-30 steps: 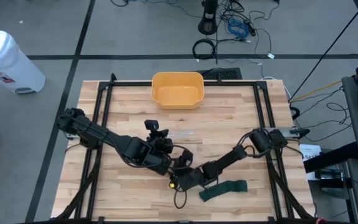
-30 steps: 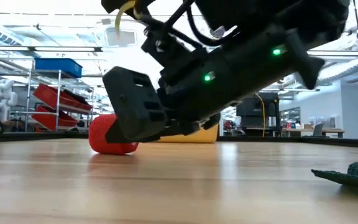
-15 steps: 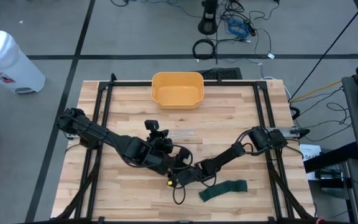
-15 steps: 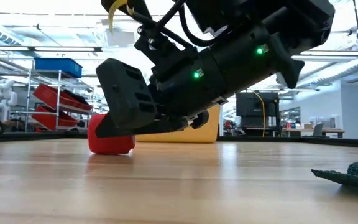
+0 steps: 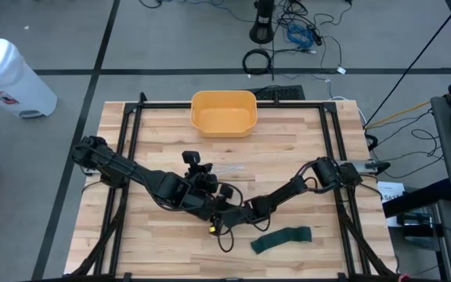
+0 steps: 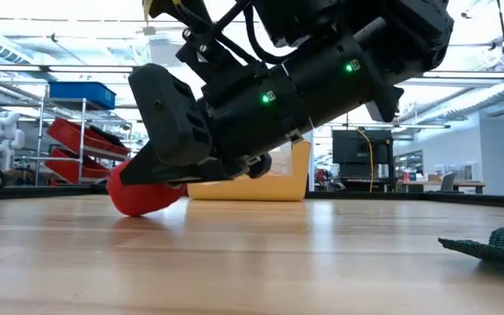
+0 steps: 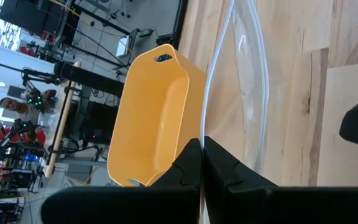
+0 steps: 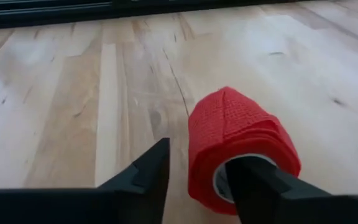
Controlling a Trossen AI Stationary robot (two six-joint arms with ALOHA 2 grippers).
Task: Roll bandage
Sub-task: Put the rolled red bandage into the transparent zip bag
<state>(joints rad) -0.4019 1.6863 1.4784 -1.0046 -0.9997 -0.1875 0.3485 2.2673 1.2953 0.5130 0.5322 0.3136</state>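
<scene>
On the pale wooden tabletop [image 5: 288, 157], the right gripper [image 8: 194, 177] lies low, one finger at the hollow core of a red bandage roll [image 8: 238, 140], the other outside it. The left gripper [image 7: 202, 165], pinched shut on the edge of a clear plastic bag, points at a yellow bin [image 5: 223, 112]. A dark green bandage [image 5: 282, 239] lies just beside the right arm. Beyond the table: shelving with red bins [image 6: 81, 149], desks and monitors.

The high view looks straight down on the whole pale wooden plank tabletop [image 5: 288, 149]. The low view sits at its surface, facing the room. Both show the yellow plastic oval bin [image 5: 223, 112]; each wrist view looks closely along the boards.
</scene>
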